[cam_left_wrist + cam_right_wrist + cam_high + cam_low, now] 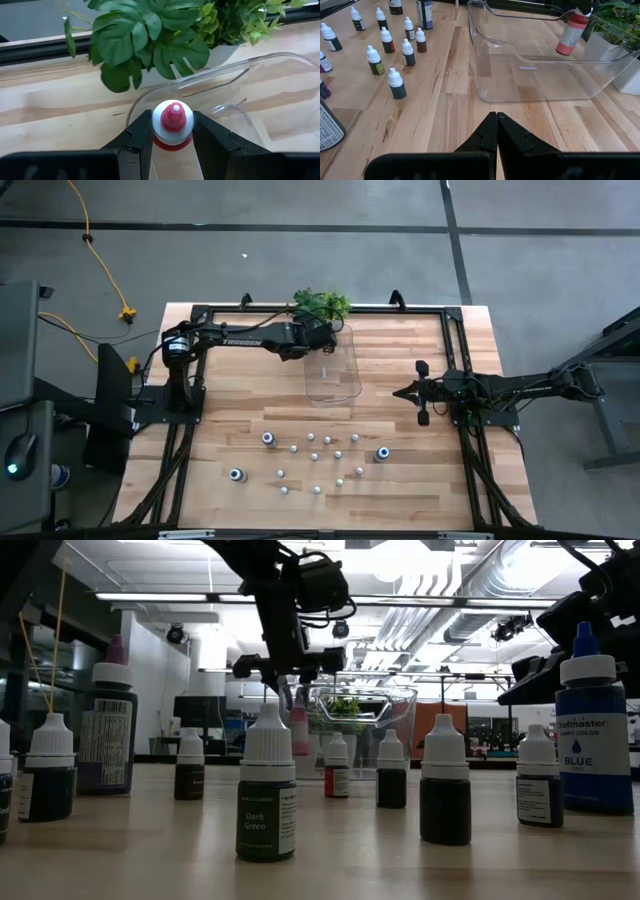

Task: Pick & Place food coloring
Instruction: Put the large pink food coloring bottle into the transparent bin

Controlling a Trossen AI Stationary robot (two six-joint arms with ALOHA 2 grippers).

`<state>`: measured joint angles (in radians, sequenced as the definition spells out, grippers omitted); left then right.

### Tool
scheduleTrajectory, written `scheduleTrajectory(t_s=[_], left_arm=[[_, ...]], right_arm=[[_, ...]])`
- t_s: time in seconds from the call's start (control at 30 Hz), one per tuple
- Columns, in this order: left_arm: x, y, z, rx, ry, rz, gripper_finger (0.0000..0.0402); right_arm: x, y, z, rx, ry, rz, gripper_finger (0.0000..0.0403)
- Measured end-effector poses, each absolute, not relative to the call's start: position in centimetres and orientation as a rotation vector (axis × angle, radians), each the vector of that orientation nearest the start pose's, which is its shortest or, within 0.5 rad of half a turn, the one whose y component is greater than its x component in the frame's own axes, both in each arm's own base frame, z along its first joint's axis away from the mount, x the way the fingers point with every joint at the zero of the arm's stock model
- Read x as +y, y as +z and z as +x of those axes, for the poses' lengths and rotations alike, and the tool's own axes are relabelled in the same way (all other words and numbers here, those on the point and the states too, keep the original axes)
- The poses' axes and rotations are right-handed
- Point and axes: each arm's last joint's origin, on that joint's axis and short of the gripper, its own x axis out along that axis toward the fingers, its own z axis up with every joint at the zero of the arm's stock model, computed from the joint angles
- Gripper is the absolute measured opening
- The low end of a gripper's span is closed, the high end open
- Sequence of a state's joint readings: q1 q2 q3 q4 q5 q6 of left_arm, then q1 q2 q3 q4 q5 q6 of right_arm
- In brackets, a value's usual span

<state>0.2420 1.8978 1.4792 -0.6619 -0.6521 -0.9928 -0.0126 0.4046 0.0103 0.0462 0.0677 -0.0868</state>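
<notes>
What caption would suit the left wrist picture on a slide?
The left hand holds a red-topped food coloring bottle above the clear tray, beside a leafy plant.

Colours and patterns, table and contents

Table: pale wood in lengthwise planks, black frame. Left gripper: dark fingers; between them a bottle with white shoulder, pink-red tip and pink-red body. Just beyond it, tray: clear, colourless. Past the tray, plant: green leaves, white pot. Right gripper: black. To its side, small bottles: white caps, dark contents, one reddish; one label green, lettered "Dark Green". Large bottle: blue cap, blue label reading "BLUE". Cable on the grey floor: yellow.
</notes>
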Motion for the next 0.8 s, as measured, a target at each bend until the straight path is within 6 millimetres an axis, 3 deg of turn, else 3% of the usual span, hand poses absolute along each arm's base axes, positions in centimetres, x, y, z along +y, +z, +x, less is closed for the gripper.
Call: scheduleTrajectory(t_s=[0.57,0.8], left_arm=[[11.3,21.4,38.5,0.641,1.233,-0.584,0.0113],[11.3,21.4,38.6,0.659,1.215,-0.549,0.0158]], right_arm=[[-0.3,13.6,11.7,0.351,-0.065,-0.095,0.0000],[-0.3,13.6,11.7,0.352,-0.064,-0.095,0.0000]])
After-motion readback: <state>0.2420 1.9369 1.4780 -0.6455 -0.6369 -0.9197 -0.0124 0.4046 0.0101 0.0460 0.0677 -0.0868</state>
